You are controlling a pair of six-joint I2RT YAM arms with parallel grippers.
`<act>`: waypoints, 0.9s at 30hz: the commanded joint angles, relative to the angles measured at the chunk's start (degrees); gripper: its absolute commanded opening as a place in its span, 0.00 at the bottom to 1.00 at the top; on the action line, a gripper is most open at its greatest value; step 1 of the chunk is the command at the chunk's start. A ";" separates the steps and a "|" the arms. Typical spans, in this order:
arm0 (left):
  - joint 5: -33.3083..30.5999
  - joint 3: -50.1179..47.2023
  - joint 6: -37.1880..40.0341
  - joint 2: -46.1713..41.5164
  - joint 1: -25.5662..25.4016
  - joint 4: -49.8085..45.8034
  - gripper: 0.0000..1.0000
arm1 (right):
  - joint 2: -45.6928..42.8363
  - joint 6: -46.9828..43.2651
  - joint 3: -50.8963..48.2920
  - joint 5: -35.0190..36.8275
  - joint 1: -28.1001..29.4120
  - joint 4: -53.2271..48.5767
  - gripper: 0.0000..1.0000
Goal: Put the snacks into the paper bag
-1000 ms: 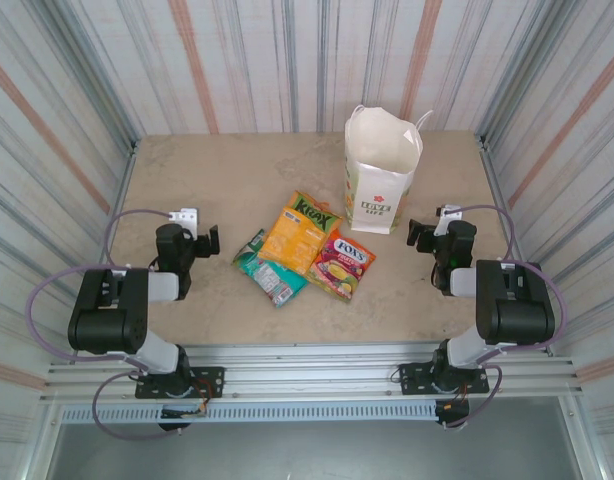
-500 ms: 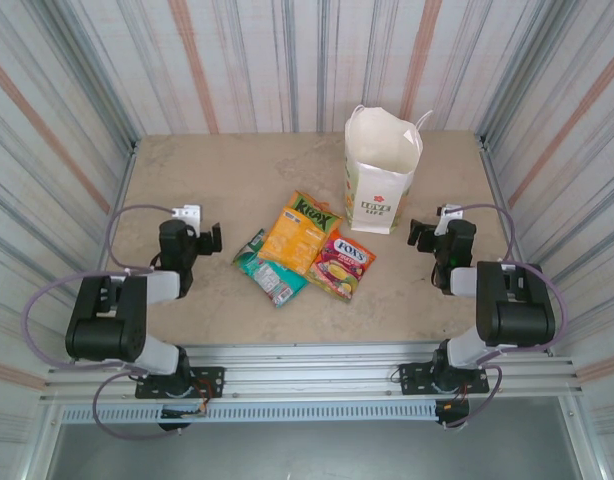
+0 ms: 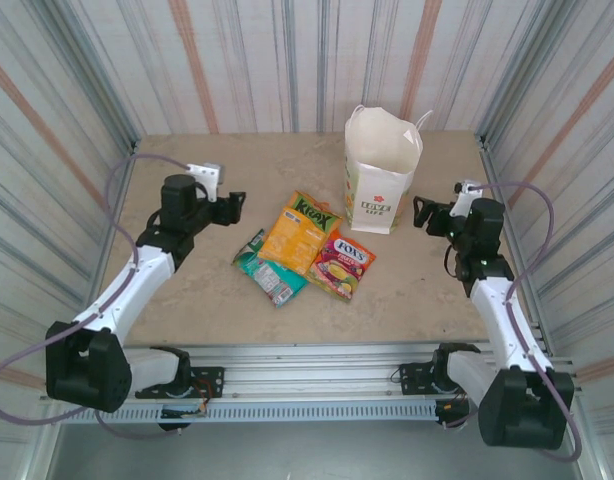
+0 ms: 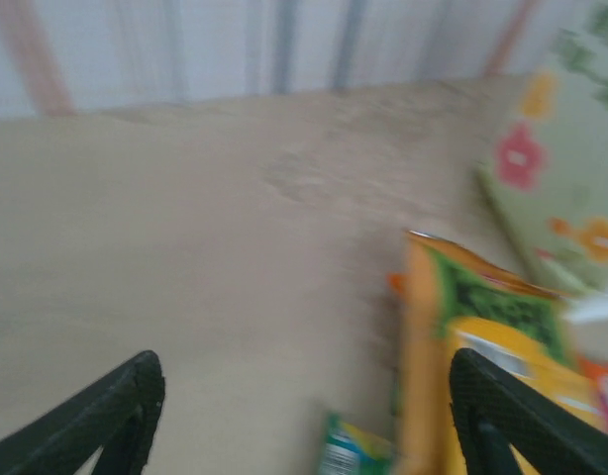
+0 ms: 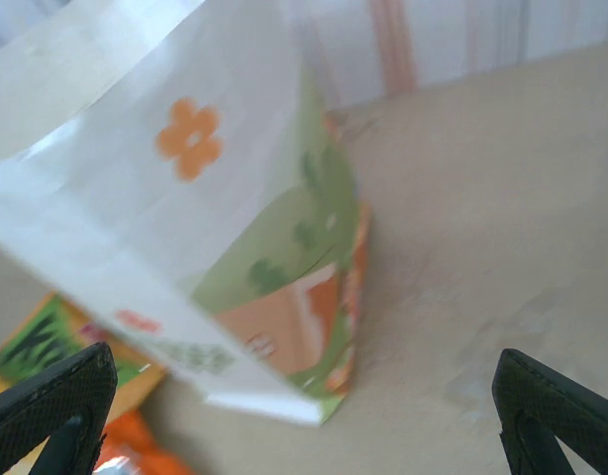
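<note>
On the bench, the orange packet looks light and slick, best pinched edgewise; left pincer and right pincer gape empty.

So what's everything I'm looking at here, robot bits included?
paper bag: one, cream-white with green and orange print, upright at the back, right of centre
orange packet: one, orange, flat mid-table, front-left of the bag
red packet: one, red-pink, flat, against the orange one's right side
teal packet: one, teal-green, flat, at the orange one's near-left corner
table: one, beige
walls: striped white, grey and reddish, on three sides
arms: two, black and white, bolted at the near edge
left pincer: black, open, empty, left of the packets
right pincer: black, open, empty, right of the bag
</note>
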 commanded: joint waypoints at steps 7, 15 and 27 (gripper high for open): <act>19.93 3.43 -11.92 8.59 -5.22 -11.31 0.66 | -4.90 12.29 0.11 -5.35 13.87 -15.99 0.99; 21.90 3.88 -10.16 16.81 -6.46 -10.09 0.68 | -3.97 14.09 -3.18 -4.49 21.60 -15.44 0.99; 26.81 11.55 -5.50 29.07 -6.46 -10.69 0.40 | -2.32 11.56 -3.26 -5.78 22.40 -14.51 0.99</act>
